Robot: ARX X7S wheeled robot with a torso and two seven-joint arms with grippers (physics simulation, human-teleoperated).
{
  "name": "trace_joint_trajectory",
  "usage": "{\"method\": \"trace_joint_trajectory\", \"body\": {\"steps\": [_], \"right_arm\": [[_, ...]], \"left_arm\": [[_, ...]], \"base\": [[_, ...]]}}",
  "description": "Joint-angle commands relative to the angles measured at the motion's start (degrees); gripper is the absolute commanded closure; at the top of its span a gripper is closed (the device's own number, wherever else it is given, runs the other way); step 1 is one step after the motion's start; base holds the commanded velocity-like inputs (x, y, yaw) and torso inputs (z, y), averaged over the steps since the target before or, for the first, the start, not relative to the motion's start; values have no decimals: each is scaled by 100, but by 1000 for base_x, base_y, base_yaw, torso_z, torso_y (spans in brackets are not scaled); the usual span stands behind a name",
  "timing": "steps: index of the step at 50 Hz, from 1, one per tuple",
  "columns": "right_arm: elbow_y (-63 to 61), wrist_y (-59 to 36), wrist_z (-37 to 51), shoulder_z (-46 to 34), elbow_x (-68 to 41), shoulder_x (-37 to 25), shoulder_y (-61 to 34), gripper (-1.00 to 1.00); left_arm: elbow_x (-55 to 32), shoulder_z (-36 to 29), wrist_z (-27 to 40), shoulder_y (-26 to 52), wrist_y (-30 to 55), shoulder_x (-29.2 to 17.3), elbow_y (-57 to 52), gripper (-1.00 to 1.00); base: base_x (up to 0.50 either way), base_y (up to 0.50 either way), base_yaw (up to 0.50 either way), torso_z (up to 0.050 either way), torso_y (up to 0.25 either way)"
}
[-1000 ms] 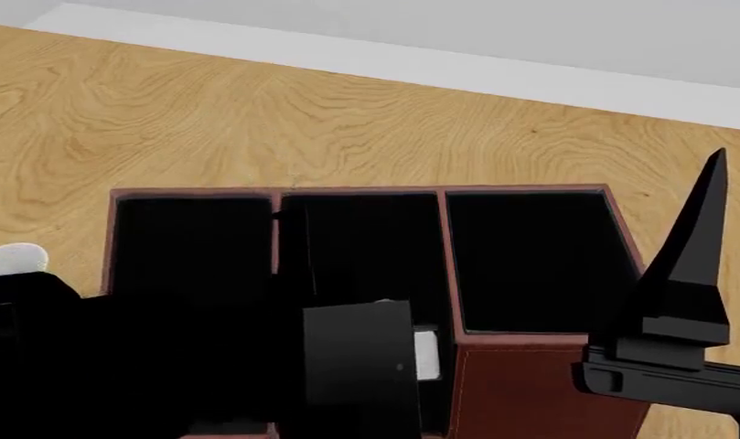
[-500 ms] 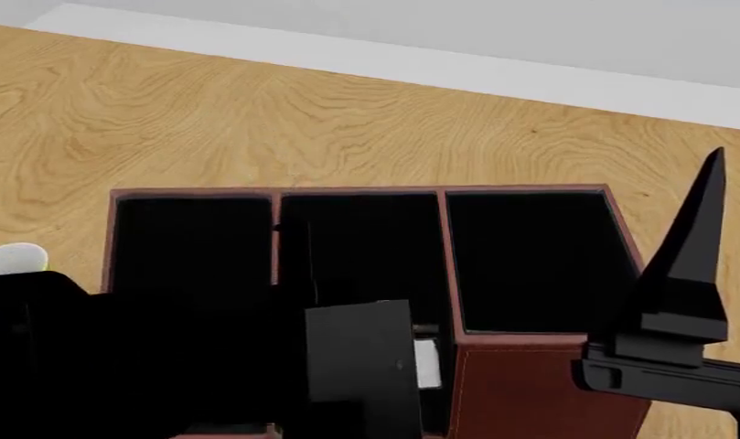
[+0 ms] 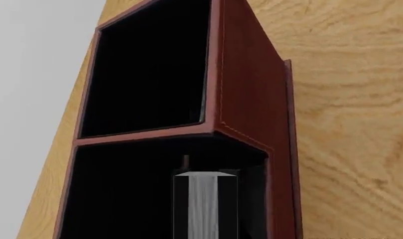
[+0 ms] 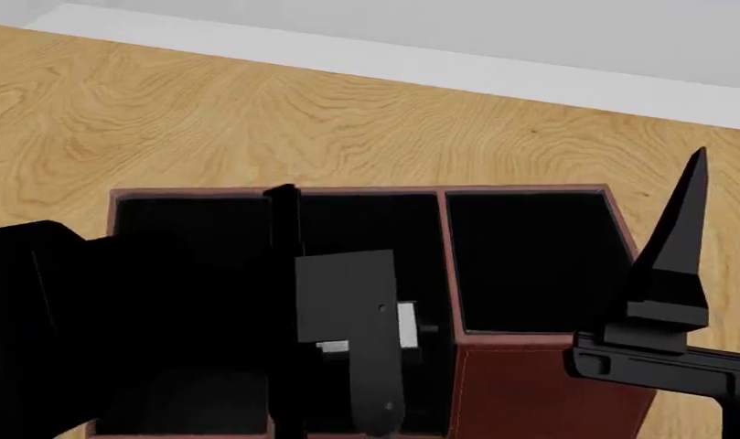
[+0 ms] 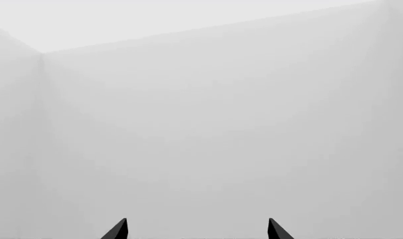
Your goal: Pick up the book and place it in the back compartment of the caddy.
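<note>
The caddy (image 4: 529,389) is a dark red-brown box with black sections on the wooden table. My left arm reaches in from the left, and my left gripper (image 4: 355,334) hangs over the middle column (image 4: 370,229). The arm hides that column's divider, so I cannot pick out the back compartment. In the left wrist view the book (image 3: 204,209) stands on edge between the jaws with its white page edge showing. It sits in the mouth of the nearer caddy (image 3: 244,79) section. My right gripper (image 5: 197,230) is open and empty, upright beside the caddy's right front corner.
The wooden table (image 4: 223,119) runs back to a pale edge (image 4: 382,59) with grey wall behind. The right gripper's finger (image 4: 675,265) rises just right of the caddy's right column. The right wrist view shows only bare grey wall.
My left arm has moved toward the caddy's back, carrying the book along the middle column, and now covers the left column. The right gripper has shifted slightly left.
</note>
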State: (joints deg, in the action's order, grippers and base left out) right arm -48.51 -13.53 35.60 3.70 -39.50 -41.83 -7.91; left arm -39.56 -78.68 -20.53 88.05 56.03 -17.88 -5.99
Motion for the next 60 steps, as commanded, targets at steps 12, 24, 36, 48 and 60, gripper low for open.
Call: {"method": "trace_joint_trajectory", "body": {"steps": [12,24,36,48,60], "right_arm": [[14,-120,-43,-29,104,117,-79,-100],[65,-68,-48,9,120,114,-28,-100],[46,-49,-29,42,112,93,19,-100],[52,-80,-16,-11,108,85,-37,-100],[113,-56,-22,-33,136,99,-38,-100]], "left_arm": [[288,54,-440,53,-503,266,620,100],[451,-86,-522,-71,-750,295,934,100],[511,-140,-534,-173,-878,360,1079,100],[567,-199,-546,-266,-995,425,1173,100],[698,-302,-645,-401,-1278,482,1492,100]], "base": [[0,0,0,0,2],[0,0,0,1,1],[0,0,0,0,2],[0,0,0,0,2],[0,0,0,1,1]]}}
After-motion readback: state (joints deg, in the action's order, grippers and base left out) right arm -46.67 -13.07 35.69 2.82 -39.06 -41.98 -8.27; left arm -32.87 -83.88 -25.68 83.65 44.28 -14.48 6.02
